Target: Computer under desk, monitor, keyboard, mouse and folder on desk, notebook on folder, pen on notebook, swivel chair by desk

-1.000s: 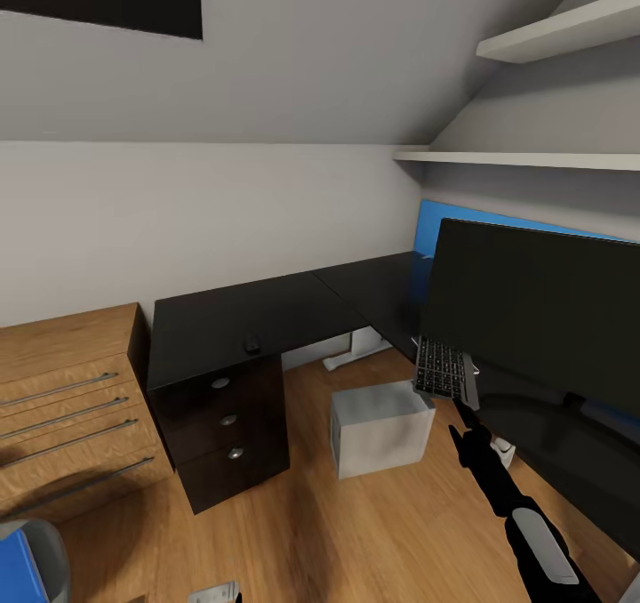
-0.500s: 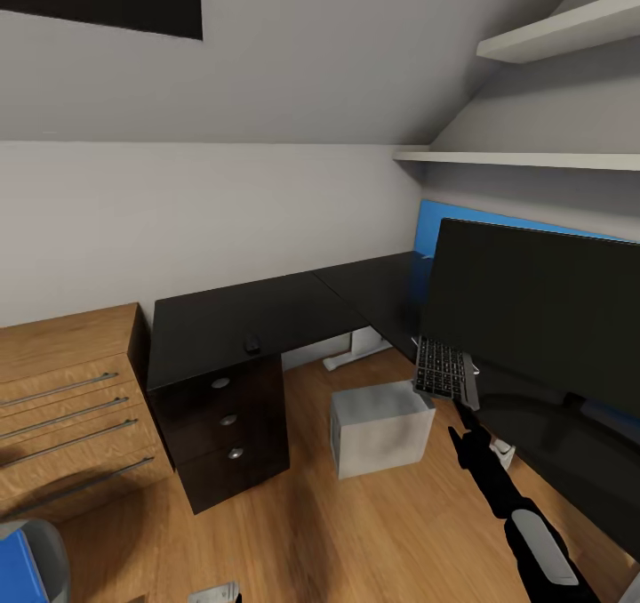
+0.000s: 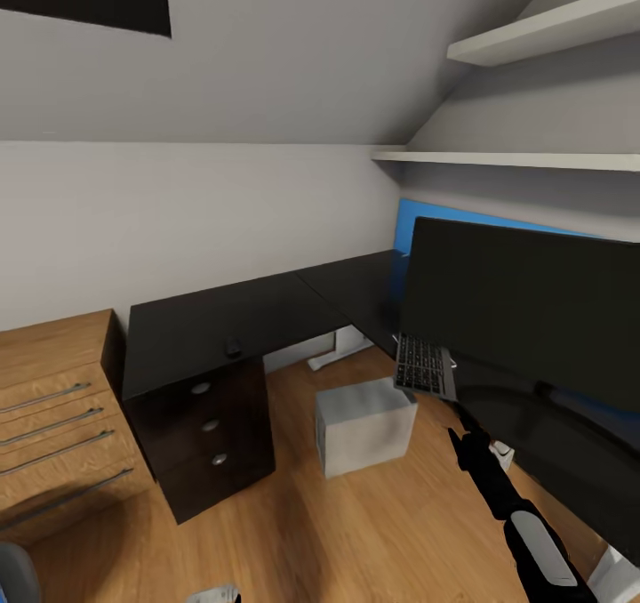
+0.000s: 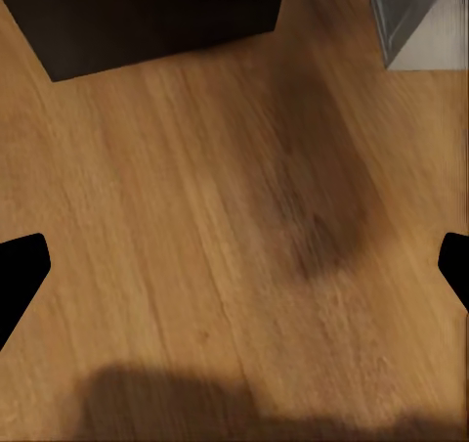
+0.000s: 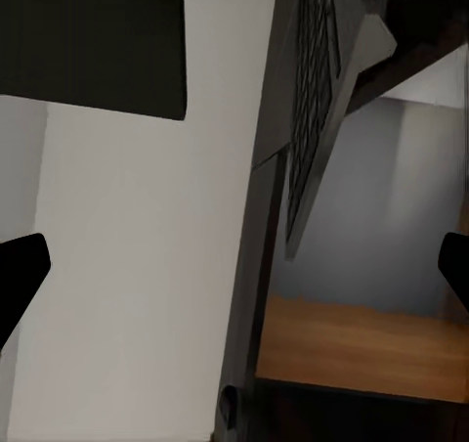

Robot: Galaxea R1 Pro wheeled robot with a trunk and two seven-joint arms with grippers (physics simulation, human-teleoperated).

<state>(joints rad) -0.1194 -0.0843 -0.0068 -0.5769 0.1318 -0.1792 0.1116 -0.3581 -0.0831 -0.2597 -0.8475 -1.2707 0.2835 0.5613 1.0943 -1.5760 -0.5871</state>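
Observation:
The black L-shaped desk (image 3: 222, 323) fills the corner, with the small black mouse (image 3: 233, 348) on its left wing. The wide black monitor (image 3: 524, 301) stands on the right wing. In front of the monitor the keyboard (image 3: 424, 365) tilts out over the desk edge, and it also shows edge-on as the keyboard (image 5: 318, 100). The grey computer (image 3: 364, 425) sits on the floor beside the desk. My right gripper (image 5: 234, 271) is open just below the keyboard. My left gripper (image 4: 234, 276) is open over bare floor. A grey sliver of the swivel chair (image 3: 13, 576) shows. A blue sliver of the folder shows too; notebook and pen are out of view.
A light wooden drawer cabinet (image 3: 53, 407) stands left of the desk. Two white shelves (image 3: 533, 38) hang on the right wall, above a blue panel (image 3: 427, 221) behind the monitor. Wooden floor (image 3: 356, 532) lies open between me and the desk drawers (image 4: 147, 12).
The whole head view has slid left, so the camera has turned right. The blue folder at the lower left edge has nearly left the picture. Neither arm has moved.

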